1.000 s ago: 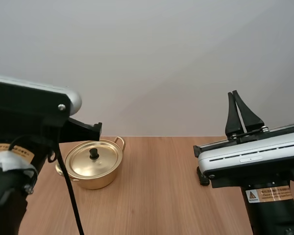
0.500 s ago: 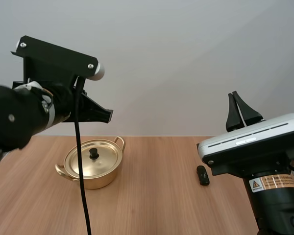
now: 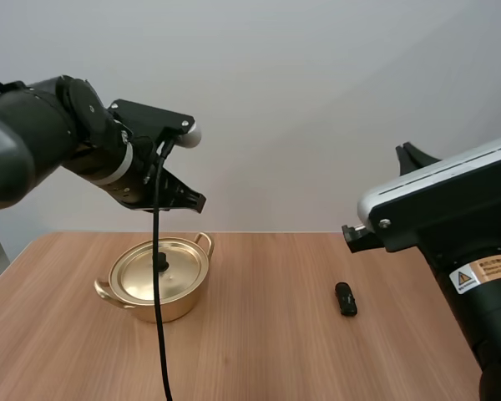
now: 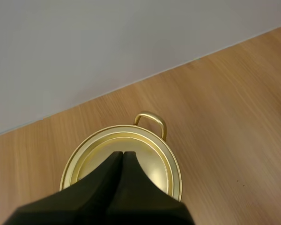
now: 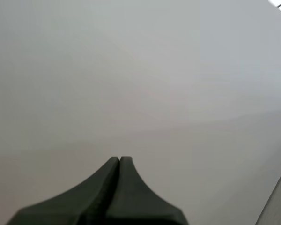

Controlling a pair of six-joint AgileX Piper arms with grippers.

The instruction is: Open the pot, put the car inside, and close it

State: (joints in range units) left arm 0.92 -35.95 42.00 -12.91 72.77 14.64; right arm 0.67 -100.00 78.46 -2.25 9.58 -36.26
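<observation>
A gold pot [image 3: 157, 282] with its lid on and a black knob [image 3: 160, 261] stands on the left part of the wooden table [image 3: 259, 351]. The car [image 3: 346, 298], small and dark, lies on the table to the right. My left gripper [image 3: 194, 200] hangs in the air above the pot's far side. In the left wrist view it [image 4: 123, 153] is shut on nothing, a dark wedge over the lid [image 4: 155, 164]. My right gripper [image 3: 409, 155] is held high beyond the car, pointing at the wall. In the right wrist view it [image 5: 119, 160] is shut on nothing.
The pot has two loop handles, one at the far side [image 4: 152, 119] and one at the near left [image 3: 107, 292]. Bare wood lies between the pot and the car. A plain grey wall stands behind the table.
My left arm has come down and forward, and its gripper now hangs above the pot. My right arm has turned, so the car shows in full.
</observation>
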